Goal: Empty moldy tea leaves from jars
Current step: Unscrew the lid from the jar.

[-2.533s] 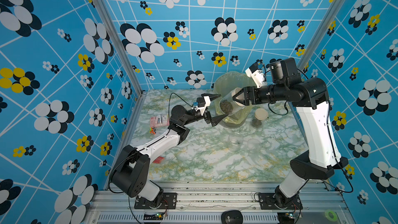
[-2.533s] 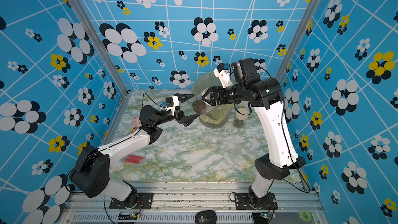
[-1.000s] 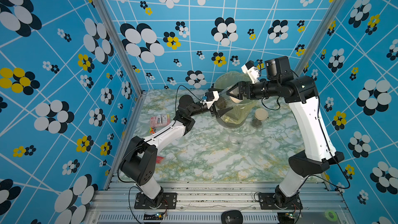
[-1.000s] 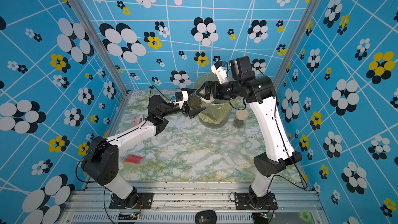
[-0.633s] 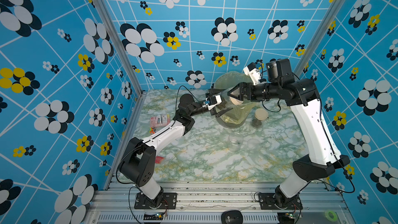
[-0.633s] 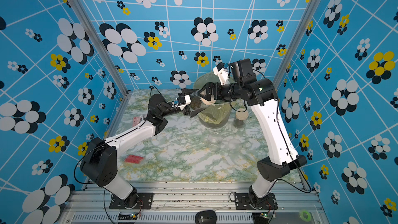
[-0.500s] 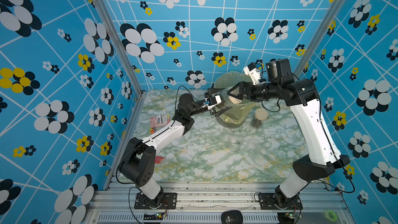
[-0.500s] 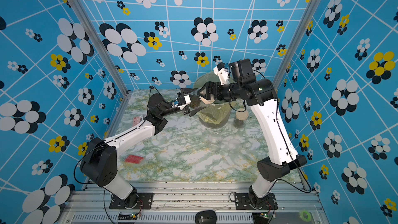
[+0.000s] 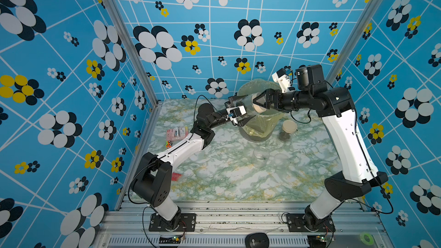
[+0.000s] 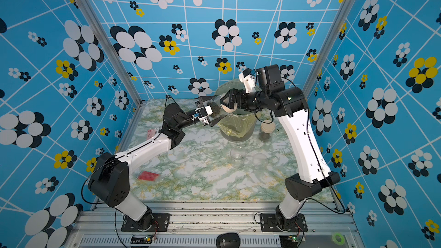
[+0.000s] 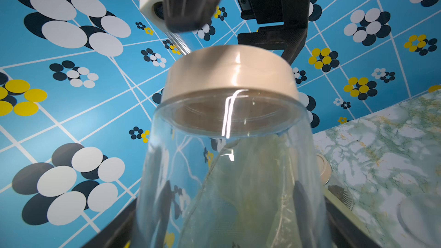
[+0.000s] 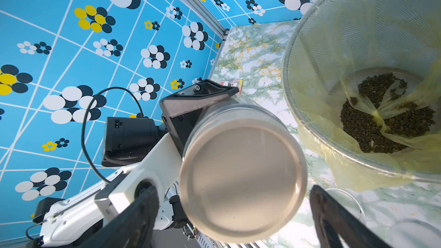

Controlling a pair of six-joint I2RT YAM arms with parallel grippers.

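My left gripper [image 9: 238,112] [image 10: 210,112] [image 11: 229,223] is shut on a clear jar [image 9: 243,106] [image 11: 229,175], held on its side above the bin's near rim. Dark tea leaves [image 10: 216,110] lie inside it. Its beige lid [image 11: 230,72] [image 12: 241,182] points at my right gripper [image 9: 256,107] [image 10: 225,106] [image 12: 235,211], which is open; its fingers [image 12: 143,211] stand either side of the lid with gaps. A second lidded jar [image 9: 286,131] with tea stands right of the bin. An empty open jar [image 9: 260,156] stands in front.
The mesh bin [image 9: 260,134] lined with a yellow bag holds dumped tea leaves [image 12: 386,120]. A translucent lid [image 9: 279,159] lies beside the empty jar. Pink packets [image 9: 176,132] and a red card [image 9: 176,176] lie at the table's left. Blue walls close three sides.
The left gripper has taken the jar from the right gripper. In the last half second nothing visibly moves.
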